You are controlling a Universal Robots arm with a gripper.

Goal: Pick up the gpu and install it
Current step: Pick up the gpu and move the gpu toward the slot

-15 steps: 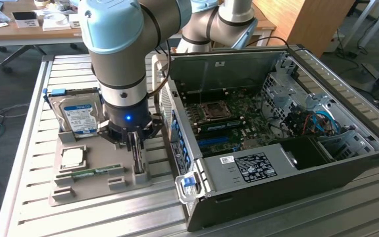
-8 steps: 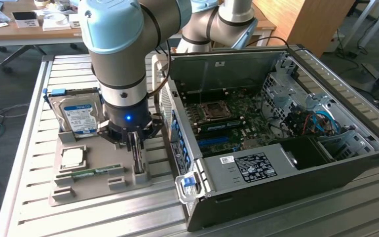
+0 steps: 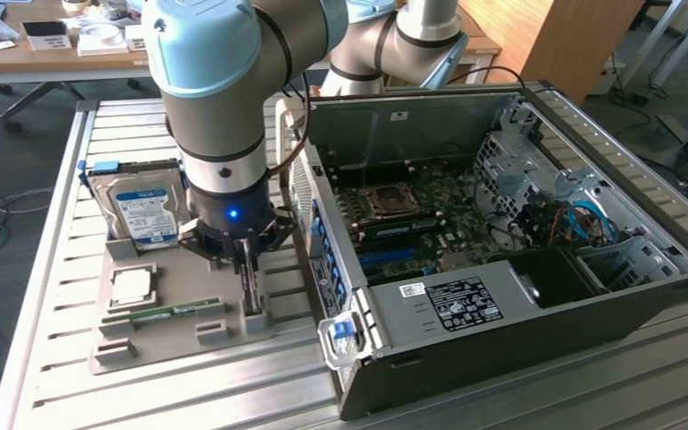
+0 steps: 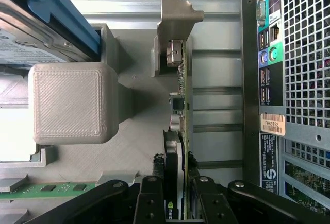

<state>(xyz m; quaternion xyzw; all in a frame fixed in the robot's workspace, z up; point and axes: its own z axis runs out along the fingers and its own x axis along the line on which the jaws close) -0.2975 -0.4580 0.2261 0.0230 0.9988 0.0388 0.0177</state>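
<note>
The pincer (image 3: 240, 260) was nearly shut, with its two fingers (image 4: 157, 183) pressed on the two flat sides of the gpu (image 4: 181, 131); the gpu stood on its thin edge in a slot of the grey tray (image 3: 153, 354), on the tray's 3 o'clock side in the exterior view, just beside the computer case (image 3: 523, 322)

I think a few things could go wrong; the card was thin, so it might slip if the hold was weak; if it came up crooked, it might catch on the grey holder post (image 4: 175, 18) at its end; the case wall was so near that a swing toward 3 o'clock might bump it

I counted one gpu, one hard drive (image 3: 143, 215), one square chip (image 3: 133, 287), one green memory stick (image 3: 165, 314), one tray, one case, one pincer, all on one table (image 3: 201, 394)
</note>
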